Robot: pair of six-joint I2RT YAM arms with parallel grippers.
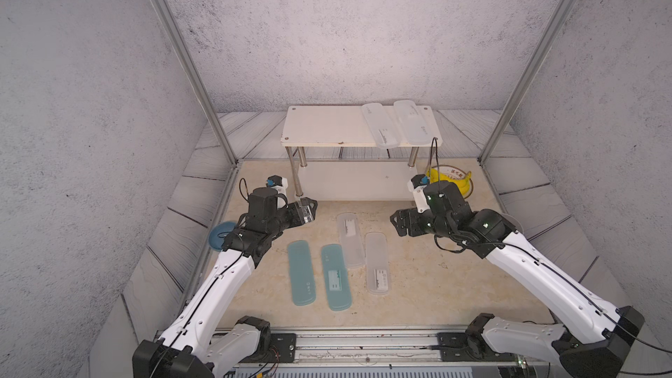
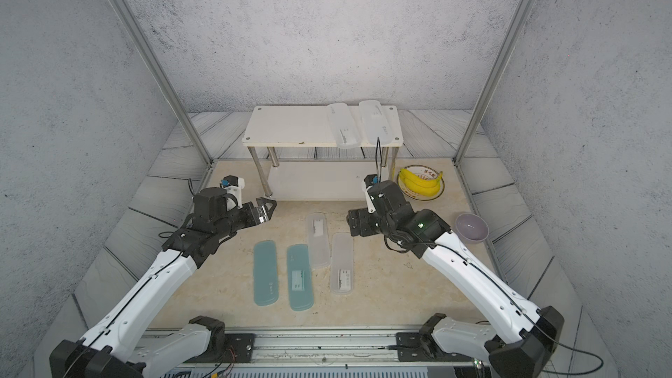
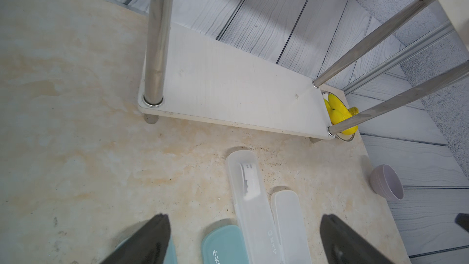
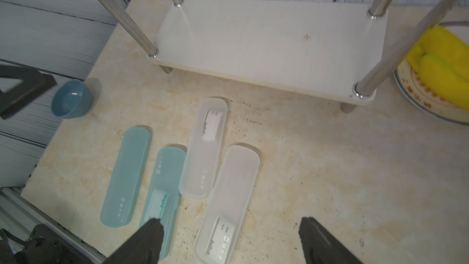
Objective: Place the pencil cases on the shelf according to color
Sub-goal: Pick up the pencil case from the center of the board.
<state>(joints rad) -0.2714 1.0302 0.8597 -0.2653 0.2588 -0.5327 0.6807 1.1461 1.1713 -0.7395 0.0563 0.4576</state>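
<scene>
White pencil case [image 4: 226, 200], printed label [image 4: 220, 240], txt unreadable

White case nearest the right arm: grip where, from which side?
Probably take the white case top-down with the right hand, jaws across its width at the labelled near half. It lies flat; both long edges are free there; the neighbouring white case crowds the far half.

No text reads out fully. White East Asian characters beside a round logo are printed on a teal pencil case [image 3: 223, 245] and a frosted pencil case [image 3: 253, 212], too blurred to transcribe. Red characters stand inside the rim of the plate [image 2: 431, 172]; the paper-label print on a second frosted pencil case [image 4: 228, 199] is too small.
</scene>
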